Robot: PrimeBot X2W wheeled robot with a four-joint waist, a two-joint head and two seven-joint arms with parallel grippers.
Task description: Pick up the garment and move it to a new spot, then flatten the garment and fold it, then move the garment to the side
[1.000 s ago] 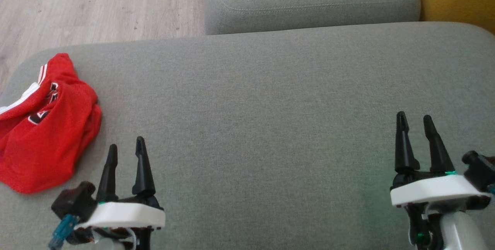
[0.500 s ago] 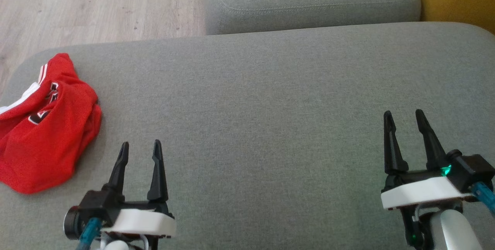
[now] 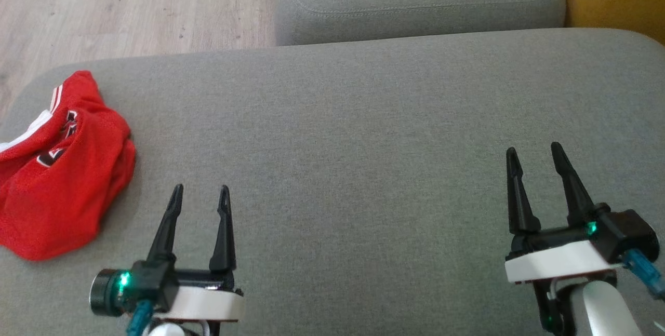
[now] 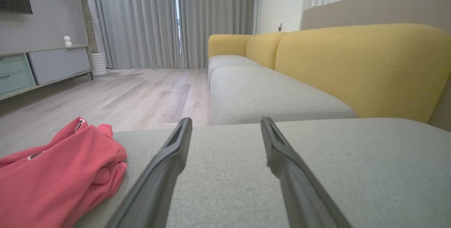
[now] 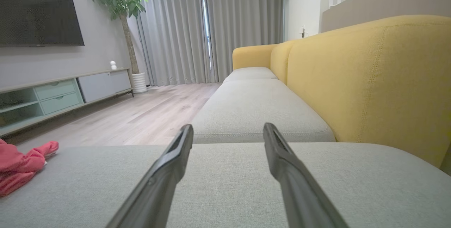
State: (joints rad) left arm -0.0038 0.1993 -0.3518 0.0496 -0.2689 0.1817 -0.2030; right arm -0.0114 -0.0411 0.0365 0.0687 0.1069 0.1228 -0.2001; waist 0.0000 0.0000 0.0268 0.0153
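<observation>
Head view: a red mesh jersey [image 3: 57,170], crumpled into a heap at the far left edge of the grey sofa cushion [image 3: 363,118], partly cut off by the frame. Long axis roughly away from the robot, slanted a little, with white trim and black lettering toward the far end. Left gripper [image 3: 201,188] near it, jaws parted and empty, pointing forward. Jersey off to the left of those tips and slightly ahead, apart from them, not touching. Right gripper [image 3: 534,149] well apart on the other side of the cushion, jaws likewise parted and empty. Judged a job for the left arm, calling for a swing leftward more than a reach forward.

Left wrist view: jersey [image 4: 60,175] low at the left, beside the left finger and outside the gap between the 2 jaws. Soft, limp folds, several layers stacked at the near edge. Cushion weave fine, flat and matte. Beyond, a second grey cushion [image 4: 267,94], a yellow backrest [image 4: 370,69] and wooden floor [image 4: 141,94].

Right wrist view: jersey [image 5: 17,168] a small bunch at the far left edge, across a wide stretch of bare cushion. Grey fabric alone between the 2 jaws.

Thin, loose mesh: likely to yield several layers to 1 pinch, fine for carrying, awkward for flattening.
</observation>
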